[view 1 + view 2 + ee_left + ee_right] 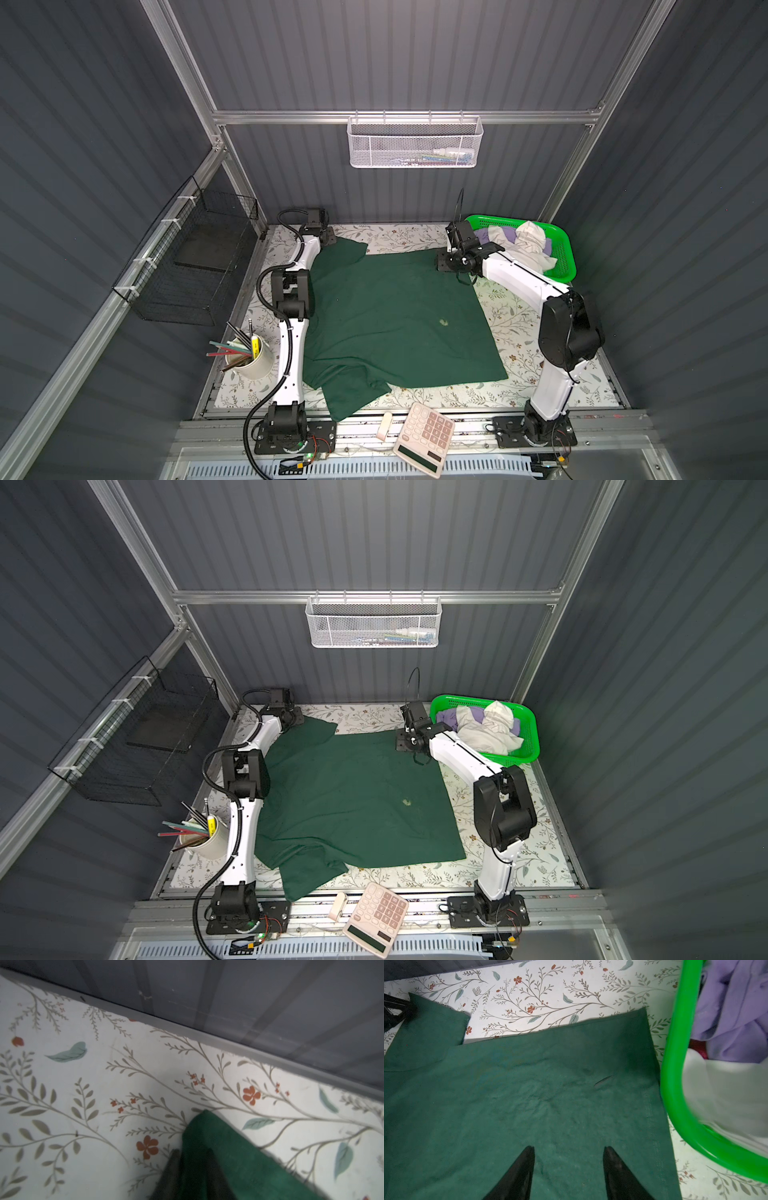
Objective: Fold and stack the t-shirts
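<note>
- Green cloth of the dark green t-shirt [399,316] is being pinched by the left pincer [193,1154]. In the left wrist view a sleeve corner is being gripped between two dark fingers [173,1167] that are standing narrow.
- In both top views the left pincer [326,236] is being held at the far left sleeve of the shirt, close to the back wall. The rest of the garment is being shown spread flat away from it over the floral table [511,316], towards the near edge.
- The right pincer [569,1148] is being held wide, with nothing caught between its fingers. In the right wrist view the green cloth is being shown beneath it and ahead of it.
- In a top view the right pincer [402,742] is being held over the far right corner of the same shirt. Its tips are not touching the cloth.
- Just beside the right pincer, on its outer side, the bright green basket [675,1068] is being shown. A white t-shirt [726,1095] and a lavender t-shirt [737,1001] are being held crumpled inside it.
- The near sleeve of the green shirt is being shown rumpled, well apart from both pincers. It is lying near the calculator [426,436] at the table's front edge.
</note>
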Controlling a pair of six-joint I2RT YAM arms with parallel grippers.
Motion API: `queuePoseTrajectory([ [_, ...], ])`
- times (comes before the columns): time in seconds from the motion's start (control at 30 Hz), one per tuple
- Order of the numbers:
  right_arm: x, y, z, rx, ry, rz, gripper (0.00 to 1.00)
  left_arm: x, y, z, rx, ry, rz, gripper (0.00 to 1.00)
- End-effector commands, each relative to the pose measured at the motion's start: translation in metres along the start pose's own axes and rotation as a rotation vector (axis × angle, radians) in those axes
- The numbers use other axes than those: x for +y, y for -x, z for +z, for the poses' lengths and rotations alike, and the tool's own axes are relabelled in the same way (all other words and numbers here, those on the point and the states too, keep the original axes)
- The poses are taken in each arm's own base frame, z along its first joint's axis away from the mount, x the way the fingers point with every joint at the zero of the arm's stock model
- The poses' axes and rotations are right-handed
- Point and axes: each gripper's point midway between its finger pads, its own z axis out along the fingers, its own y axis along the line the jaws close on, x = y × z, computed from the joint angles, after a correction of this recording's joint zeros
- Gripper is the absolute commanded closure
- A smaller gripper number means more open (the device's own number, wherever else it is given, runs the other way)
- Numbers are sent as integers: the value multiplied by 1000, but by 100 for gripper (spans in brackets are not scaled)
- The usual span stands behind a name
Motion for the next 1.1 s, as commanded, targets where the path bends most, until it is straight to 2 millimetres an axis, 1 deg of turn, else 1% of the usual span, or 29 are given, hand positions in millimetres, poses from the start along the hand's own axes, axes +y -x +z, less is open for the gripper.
queuePoseTrajectory([
  [0.0,-1,-1,5,27,-3,1,45,5,-26,10,81,7,-13,97],
  [0.03,-2,-1,5,29,-5,3,45,5,-22,6,70,10,-14,100],
  [0.1,-3,-3,5,25,-4,6,45,5,-11,-7,32,13,-5,100],
  [0.2,-4,-5,8,17,-1,13,45,9,14,-37,-49,44,19,100],
  [0.27,-8,2,11,-1,-11,17,45,11,30,-62,-98,60,31,100],
  [0.33,-16,10,17,0,-31,36,46,14,41,-85,-134,77,29,100],
  [0.4,-21,21,24,3,-53,36,48,22,44,-108,-156,117,8,100],
  [0.47,-25,27,34,9,-97,14,48,33,40,-128,-171,163,-12,100],
  [0.53,-30,28,44,14,-132,9,48,41,36,-146,-176,197,-25,100],
  [0.63,-34,29,59,9,-155,21,49,54,20,-166,-163,244,-45,100],
  [0.77,-37,38,70,-18,-180,46,49,66,4,-191,-164,278,-65,100],
  [0.9,-39,45,80,-29,-197,60,49,72,-9,-204,-151,285,-82,100],
  [0.97,-43,46,88,-24,-211,69,49,70,-16,-204,-135,269,-88,100],
  [1.07,-59,47,96,-9,-241,100,49,68,-24,-202,-116,247,-101,100],
])
